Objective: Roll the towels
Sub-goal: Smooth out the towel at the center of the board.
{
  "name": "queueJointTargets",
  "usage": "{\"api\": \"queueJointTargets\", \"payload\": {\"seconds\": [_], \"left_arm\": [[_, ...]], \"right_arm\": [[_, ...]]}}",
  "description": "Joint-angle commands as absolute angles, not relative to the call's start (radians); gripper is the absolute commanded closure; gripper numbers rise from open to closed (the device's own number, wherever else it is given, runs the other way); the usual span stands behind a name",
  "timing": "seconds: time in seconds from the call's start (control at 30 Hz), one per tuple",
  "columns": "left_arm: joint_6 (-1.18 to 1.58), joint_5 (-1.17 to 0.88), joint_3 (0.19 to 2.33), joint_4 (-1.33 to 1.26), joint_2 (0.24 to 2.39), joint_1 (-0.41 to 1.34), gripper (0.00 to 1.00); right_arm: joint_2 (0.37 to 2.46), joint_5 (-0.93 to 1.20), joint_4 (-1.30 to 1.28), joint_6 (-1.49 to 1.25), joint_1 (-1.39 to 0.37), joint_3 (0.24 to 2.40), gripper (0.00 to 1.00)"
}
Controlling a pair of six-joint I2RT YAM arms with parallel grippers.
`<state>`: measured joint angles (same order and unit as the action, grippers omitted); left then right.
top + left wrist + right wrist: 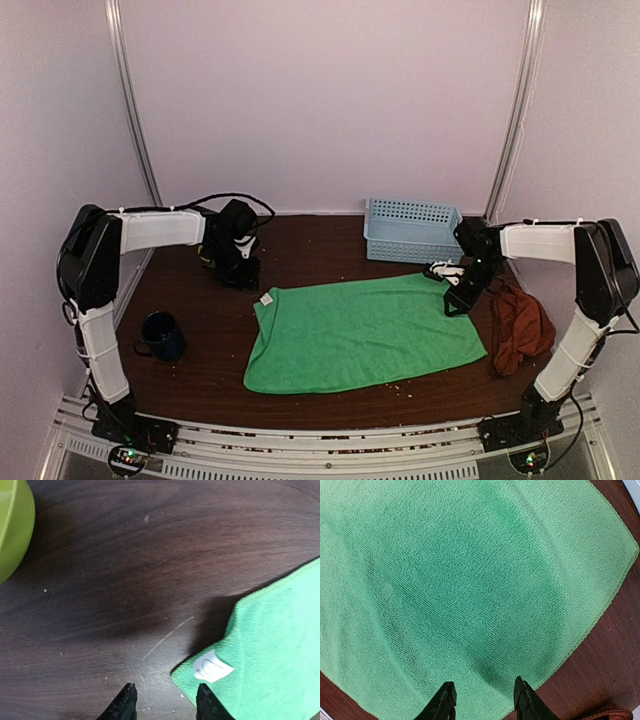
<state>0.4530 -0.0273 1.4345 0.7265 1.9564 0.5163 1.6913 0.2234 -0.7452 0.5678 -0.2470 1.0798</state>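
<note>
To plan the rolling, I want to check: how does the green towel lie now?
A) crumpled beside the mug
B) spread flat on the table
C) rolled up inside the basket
B: the green towel lies spread flat on the table, with nothing rolled yet.

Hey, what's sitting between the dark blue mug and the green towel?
Nothing. In the top view, only a bare stretch of the dark wood table separates the mug from the left edge of the green towel.
</note>
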Motion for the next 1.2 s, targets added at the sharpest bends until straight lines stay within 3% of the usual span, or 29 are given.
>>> {"api": "queueJointTargets", "payload": {"seconds": [0.0,0.2,0.53,0.8,1.0,1.17], "left_arm": [[0.415,-0.074,1.435,0.717,1.955,0.530,0.61],[0.400,0.004,1.463,0.762,2.012,0.555,0.65],[0.382,0.052,1.468,0.747,2.077,0.564,0.60],[0.370,0.159,1.412,0.769,2.098,0.565,0.79],[0.353,0.169,1.341,0.750,2.031,0.507,0.99],[0.335,0.201,1.365,0.750,1.988,0.457,1.00]], "right_arm": [[1.667,0.201,-0.743,0.554,-0.250,1.072,0.58],[1.662,0.201,-0.749,0.552,-0.249,1.078,0.58],[1.653,0.174,-0.763,0.614,-0.252,1.023,0.58],[1.631,0.200,-0.797,0.645,-0.261,1.013,0.58],[1.599,0.229,-0.845,0.716,-0.294,0.967,0.58],[1.559,0.231,-0.890,0.779,-0.298,0.932,0.58]]}}
